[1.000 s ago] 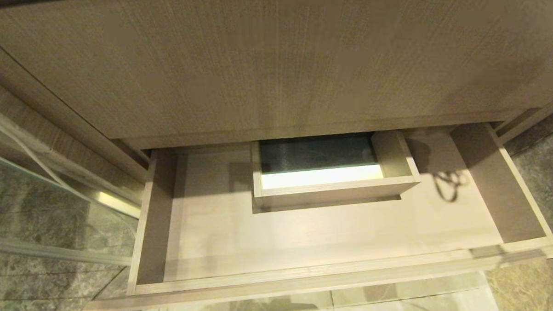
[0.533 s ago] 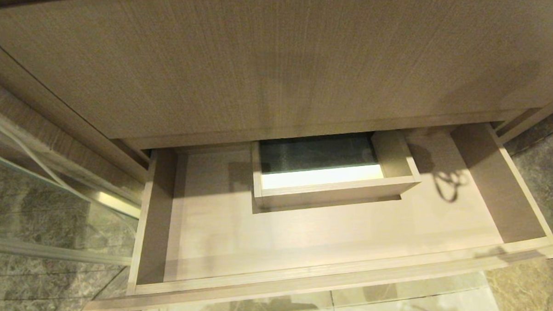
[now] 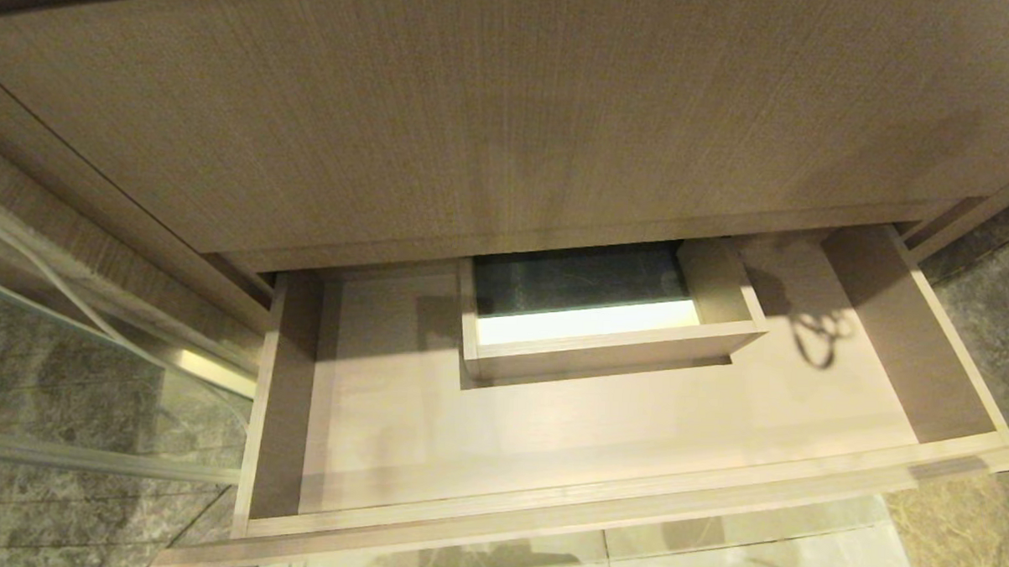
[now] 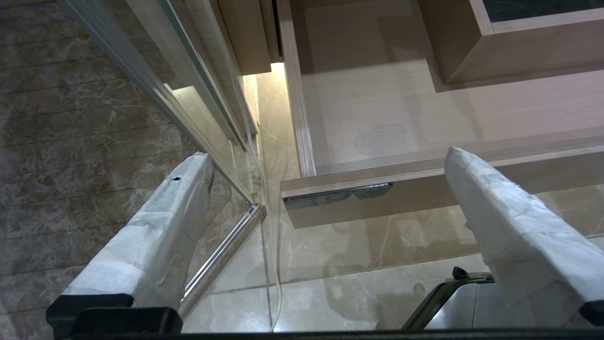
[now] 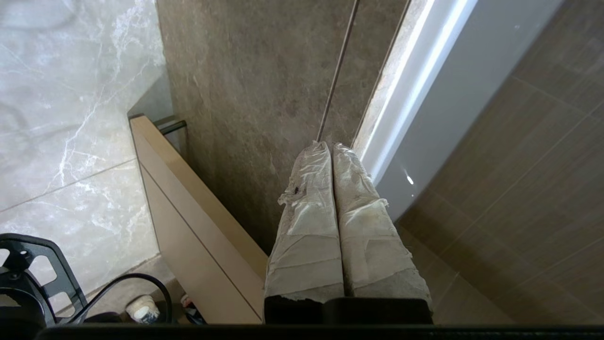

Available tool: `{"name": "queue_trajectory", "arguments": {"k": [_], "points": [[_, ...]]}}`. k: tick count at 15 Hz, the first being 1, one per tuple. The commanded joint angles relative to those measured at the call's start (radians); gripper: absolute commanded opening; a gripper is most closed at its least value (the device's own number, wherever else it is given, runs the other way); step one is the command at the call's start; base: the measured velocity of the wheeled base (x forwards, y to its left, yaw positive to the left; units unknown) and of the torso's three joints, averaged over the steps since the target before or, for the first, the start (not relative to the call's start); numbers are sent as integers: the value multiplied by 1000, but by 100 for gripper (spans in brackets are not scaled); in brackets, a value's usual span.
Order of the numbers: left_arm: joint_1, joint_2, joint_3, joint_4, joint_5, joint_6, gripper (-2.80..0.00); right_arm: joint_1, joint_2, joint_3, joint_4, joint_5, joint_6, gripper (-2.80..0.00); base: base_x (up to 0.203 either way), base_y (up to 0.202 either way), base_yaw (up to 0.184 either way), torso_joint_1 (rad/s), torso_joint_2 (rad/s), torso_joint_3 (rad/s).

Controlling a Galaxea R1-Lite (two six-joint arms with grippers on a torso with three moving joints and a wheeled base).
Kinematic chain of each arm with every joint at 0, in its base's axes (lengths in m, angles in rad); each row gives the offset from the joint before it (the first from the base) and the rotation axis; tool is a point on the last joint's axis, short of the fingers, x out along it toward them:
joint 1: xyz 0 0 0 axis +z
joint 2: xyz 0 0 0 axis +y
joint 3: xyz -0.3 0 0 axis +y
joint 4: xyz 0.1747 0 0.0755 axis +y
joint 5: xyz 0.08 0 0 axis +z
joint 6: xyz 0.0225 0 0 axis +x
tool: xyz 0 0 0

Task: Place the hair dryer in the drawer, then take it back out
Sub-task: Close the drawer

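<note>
the wide light wood-grain drawer (image 3: 600,438) stands open and bare, no hair dryer visible anywhere; right gripper (image 5: 330,147) pressed together empty, left gripper (image 4: 330,160) spread, so fetching it likely comes next.

The drawer (image 3: 432,424) is pale wood-grain laminate, matt, with fine straight lines; the panel (image 3: 494,107) above it has the same grain, darker. Between the left gripper's (image 4: 325,165) fingers (image 4: 500,222), which are wrapped in creased white tape that looks like cloth or paper, a shiny metal strip (image 4: 337,194) edges the drawer front. Beyond it the floor (image 4: 358,255) is glossy veined marble. The right gripper's (image 5: 331,148) fingers (image 5: 311,222) wear the same wrinkled, scuffed wrap, against a brown stone floor (image 5: 255,89).
</note>
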Motion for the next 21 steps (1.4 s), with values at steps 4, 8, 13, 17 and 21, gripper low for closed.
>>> {"name": "queue_trajectory", "arguments": {"k": [4, 8, 13, 17, 21], "points": [[0, 0, 0, 0, 0, 0, 0, -3, -3, 13, 51, -3, -12, -280, 0, 0, 0, 0, 0, 0], [0, 0, 0, 0, 0, 0, 0, -5, 0, 28, 58, -2, -11, -280, 0, 0, 0, 0, 0, 0], [0, 0, 0, 0, 0, 0, 0, -32, 46, 46, 82, 0, -3, -280, 0, 0, 0, 0, 0, 0], [0, 0, 0, 0, 0, 0, 0, -46, 67, 52, 84, 1, 4, -280, 0, 0, 0, 0, 0, 0], [0, 0, 0, -1, 0, 0, 0, -63, 161, 72, 91, 1, 34, -280, 0, 0, 0, 0, 0, 0]]}}
